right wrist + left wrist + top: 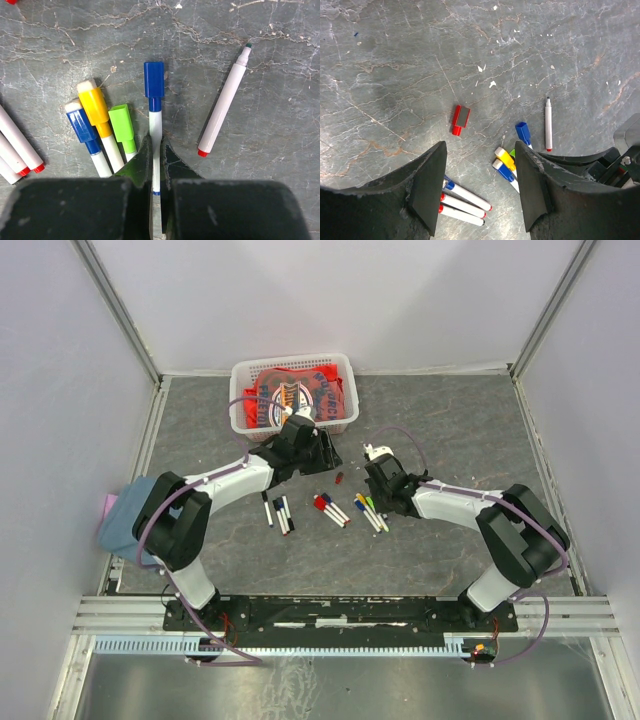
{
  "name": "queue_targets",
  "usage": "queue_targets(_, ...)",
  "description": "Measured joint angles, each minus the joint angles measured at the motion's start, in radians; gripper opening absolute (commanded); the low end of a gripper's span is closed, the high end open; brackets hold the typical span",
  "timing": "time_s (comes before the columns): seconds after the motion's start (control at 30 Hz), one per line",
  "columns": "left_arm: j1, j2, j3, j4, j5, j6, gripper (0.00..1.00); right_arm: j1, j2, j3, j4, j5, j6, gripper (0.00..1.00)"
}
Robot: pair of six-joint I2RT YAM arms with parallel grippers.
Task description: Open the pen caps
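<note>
Pinching the blue-capped pen [155, 120] by its white barrel, right gripper [156, 145] closed on it, green-capped pen [123, 127] just beside it, left gripper [480, 152] half open and empty

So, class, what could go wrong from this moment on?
The right fingers pinch the blue-capped pen low on its barrel, far from the cap; it may twist or slip when pulled.
The green-capped pen lies right beside them and could be dragged along.
The open left fingers hang near a loose red cap and might knock it.
</note>
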Motion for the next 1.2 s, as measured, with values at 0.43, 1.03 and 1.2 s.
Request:
queue_targets(0.43,0.001,-0.006,-0.064,0.116,0.193,-0.106,0.65,0.0,-0.132,-0.027,-0.026,-0.004,-0.02,0.01)
queue_targets(1.03,0.0,-0.006,-0.171,0.365,0.371,-0.307,0.65,0.008,-0.265,-0.059,0.067,-0.219,0.03,0.01)
queue_targets(1.2,-0.003,-0.005,-0.175,0.382,0.373,-0.319,0.64,0.017,-0.275,-0.059,0.099,-0.249,0.054,0.01)
